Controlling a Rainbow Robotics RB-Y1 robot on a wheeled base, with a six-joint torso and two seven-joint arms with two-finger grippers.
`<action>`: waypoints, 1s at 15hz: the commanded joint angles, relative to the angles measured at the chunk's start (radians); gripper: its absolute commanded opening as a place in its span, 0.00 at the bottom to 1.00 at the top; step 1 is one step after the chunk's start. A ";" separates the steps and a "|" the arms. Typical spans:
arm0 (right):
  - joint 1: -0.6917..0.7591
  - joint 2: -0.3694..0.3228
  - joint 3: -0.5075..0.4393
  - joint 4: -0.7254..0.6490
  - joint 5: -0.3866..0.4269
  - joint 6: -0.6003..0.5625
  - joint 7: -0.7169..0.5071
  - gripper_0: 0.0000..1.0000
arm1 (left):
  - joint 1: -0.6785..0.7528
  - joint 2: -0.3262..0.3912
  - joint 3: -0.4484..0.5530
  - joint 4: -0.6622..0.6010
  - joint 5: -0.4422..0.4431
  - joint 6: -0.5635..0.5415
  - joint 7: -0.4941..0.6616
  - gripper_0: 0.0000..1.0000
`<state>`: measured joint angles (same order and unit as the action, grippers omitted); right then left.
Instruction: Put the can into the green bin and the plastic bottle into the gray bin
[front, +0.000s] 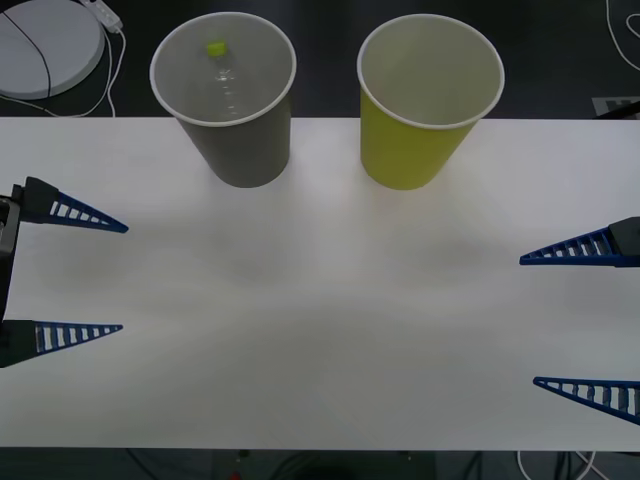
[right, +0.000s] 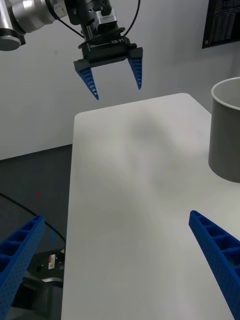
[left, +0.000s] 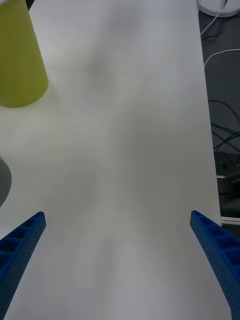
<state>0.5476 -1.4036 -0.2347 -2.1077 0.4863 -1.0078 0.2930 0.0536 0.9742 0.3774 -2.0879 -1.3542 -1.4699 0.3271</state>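
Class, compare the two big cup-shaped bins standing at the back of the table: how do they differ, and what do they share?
The gray bin stands on the robot's left, the green bin on its right. The gray bin holds the plastic bottle; no object shows inside the green bin. Both are upright, tapered, white-rimmed and similar in size.

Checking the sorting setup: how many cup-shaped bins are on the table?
2. The gray bin stands at the table's far edge toward the robot's left, with the plastic bottle inside. The green bin stands beside it, toward the right.

matt white table, paper-like gray bin
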 joint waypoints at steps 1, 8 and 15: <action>0.000 0.000 0.000 0.000 0.000 0.000 0.000 1.00 | 0.000 0.014 0.000 0.000 0.007 0.003 0.000 1.00; 0.000 0.000 0.000 0.000 0.000 0.000 0.000 1.00 | 0.000 0.014 0.000 0.040 0.066 0.011 0.013 1.00; 0.000 0.000 0.000 0.000 0.000 0.000 0.000 1.00 | 0.009 0.014 -0.002 0.039 0.073 0.011 0.001 1.00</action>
<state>0.5476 -1.4036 -0.2347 -2.1077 0.4863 -1.0078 0.2930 0.0628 0.9879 0.3760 -2.0493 -1.2808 -1.4584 0.3284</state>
